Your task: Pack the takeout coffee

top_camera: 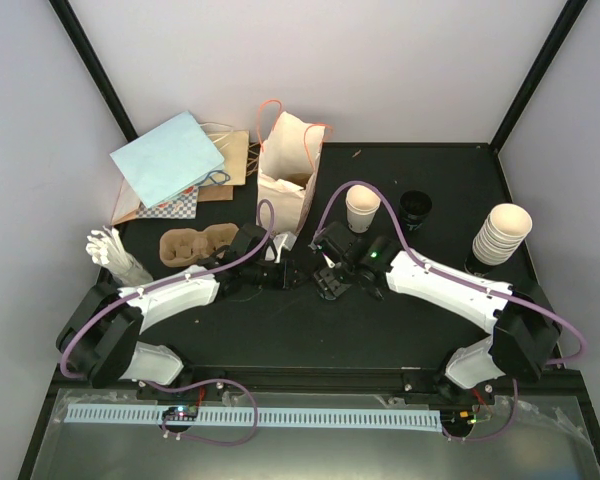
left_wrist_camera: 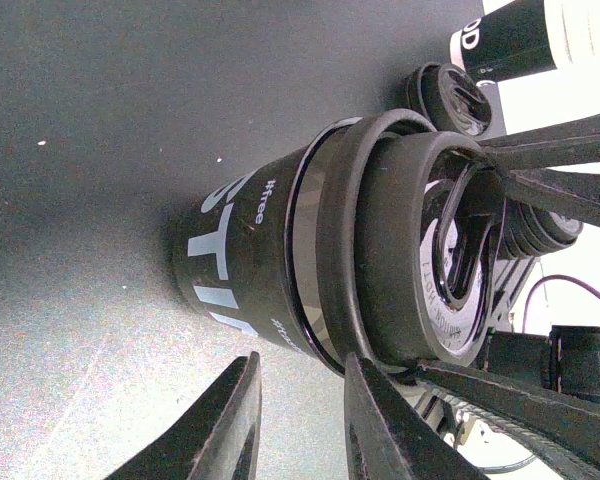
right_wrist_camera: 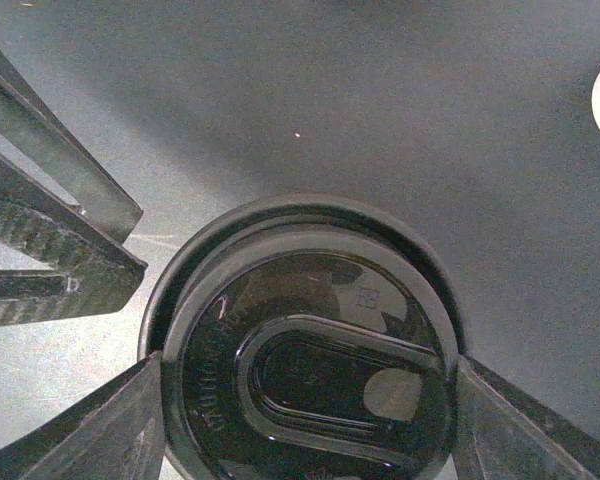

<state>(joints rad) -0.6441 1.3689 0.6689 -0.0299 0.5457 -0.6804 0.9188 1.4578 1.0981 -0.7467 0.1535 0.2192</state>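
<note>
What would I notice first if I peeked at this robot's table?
Right in the middle of the table, the right gripper pinches the black lid on top of a black cup with white letters. Behind it, at the back of the table, stands a cream paper bag with orange handles. A tall stack of cream cups stands on the right side.

Upright paper bag [top_camera: 283, 168], brown pulp tray [top_camera: 192, 246]
</note>
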